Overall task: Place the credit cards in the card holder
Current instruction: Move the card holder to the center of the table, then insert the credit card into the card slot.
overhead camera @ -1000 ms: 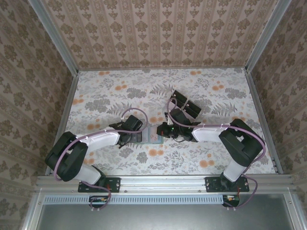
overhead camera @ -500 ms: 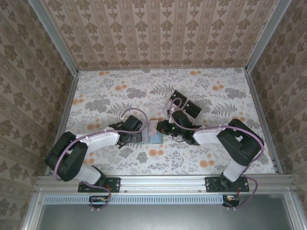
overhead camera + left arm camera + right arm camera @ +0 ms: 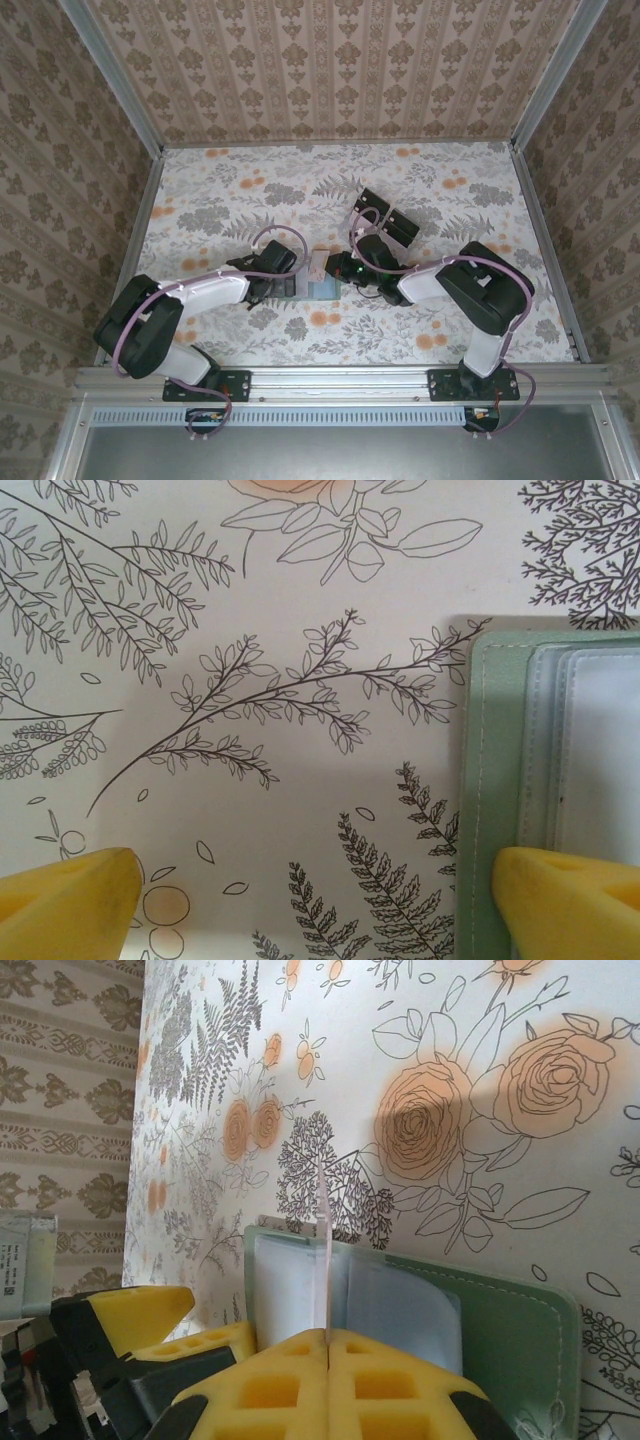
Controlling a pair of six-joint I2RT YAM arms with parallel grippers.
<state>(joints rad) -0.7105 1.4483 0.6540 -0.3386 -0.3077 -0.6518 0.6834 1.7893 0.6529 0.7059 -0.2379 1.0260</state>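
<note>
moved: the right arm [image 3: 480, 290] has moved a little forward and turned its gripper, and its card [image 3: 322, 1240] is still over the holder [image 3: 500, 1325].
right gripper [image 3: 328, 1348]: low middle of its own view, pinched tight on the card, which stands on edge above the open holder.
left gripper [image 3: 315, 880]: spread wide, holding nothing; one finger [image 3: 570, 900], lower right of its view, sits on the holder's green edge, maybe to pin it down.
holder: lies open and flat in the middle of the top view, between the two grippers; pale layers inside may be pockets or cards, I cannot tell.
step: getting this card into a pocket; I think it is not in yet.
next: the card's thin edge has to find the slit and slide in straight, and the holder must not slip.
table [image 3: 450, 330]: flat, with orange flowers and grey leaves.
tray [image 3: 390, 223]: black blocks, right of centre, just behind the right gripper.
room: papered walls [image 3: 330, 70] on three sides, metal posts [image 3: 115, 75] in the far corners.
</note>
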